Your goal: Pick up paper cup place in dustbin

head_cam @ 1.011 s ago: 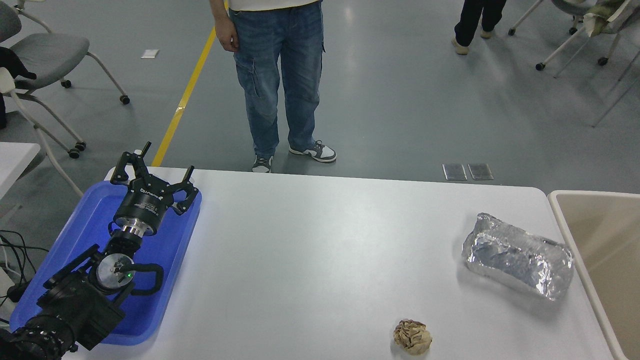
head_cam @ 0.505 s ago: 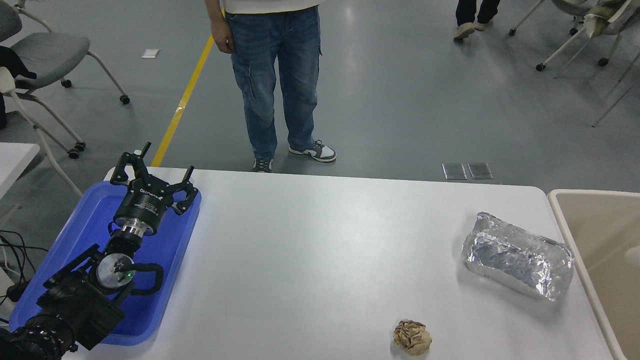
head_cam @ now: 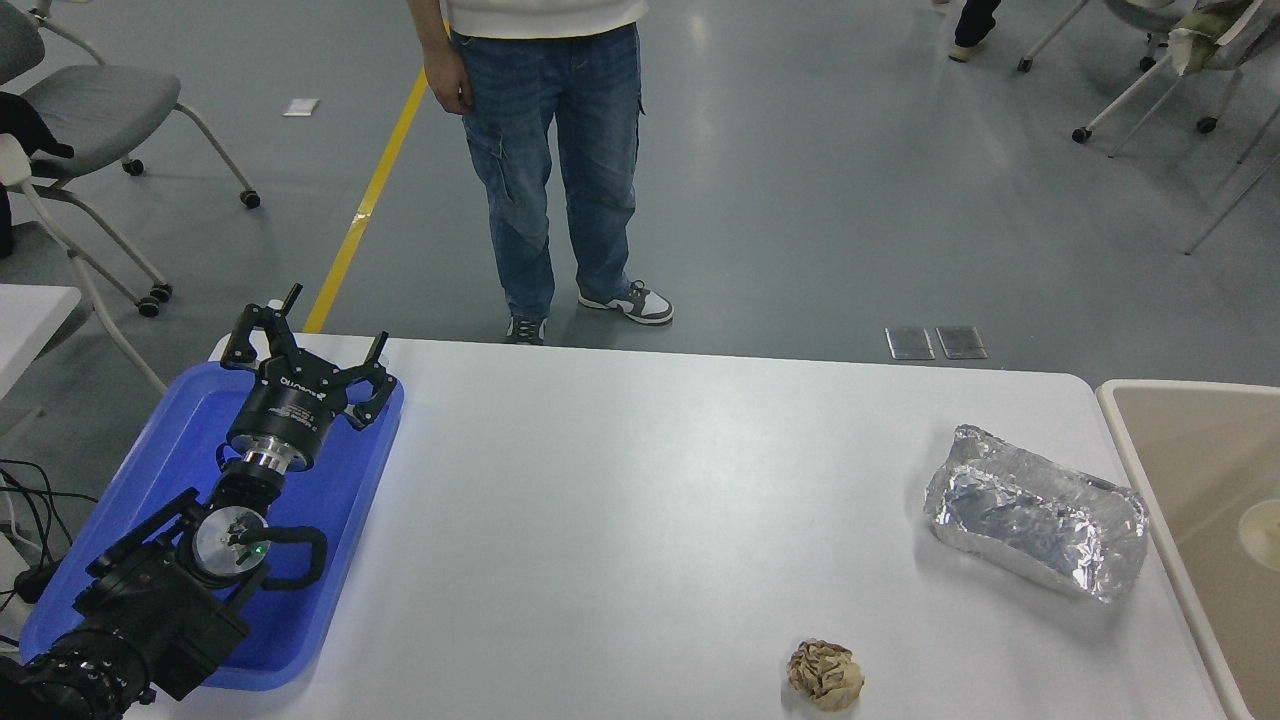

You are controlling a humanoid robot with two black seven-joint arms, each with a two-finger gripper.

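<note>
— Where's the paper cup [head_cam: 1260,534] sitting?

— I see it inside the dustbin [head_cam: 1150,470], far off to the right of my left gripper [head_cam: 302,340], across the whole table [head_cam: 640,500]. Only its cream mouth and rolled rim show, at the frame's right edge, and I can't tell whether it is upright or tipped.

— And the gripper itself?

— My left gripper hangs over the far end of the blue tray [head_cam: 330,560], fingers spread wide, holding nothing and touching nothing I can make out. The right arm isn't in my view.

— Anything else out there?

— Well to the gripper's right, a crumpled foil packet [head_cam: 1035,525] lies just beside the bin's rim. A brownish paper ball [head_cam: 825,673] sits nearer me, right of the gripper. A person [head_cam: 550,150] in jeans stands past the table's far edge, beyond and right of the gripper.
</note>
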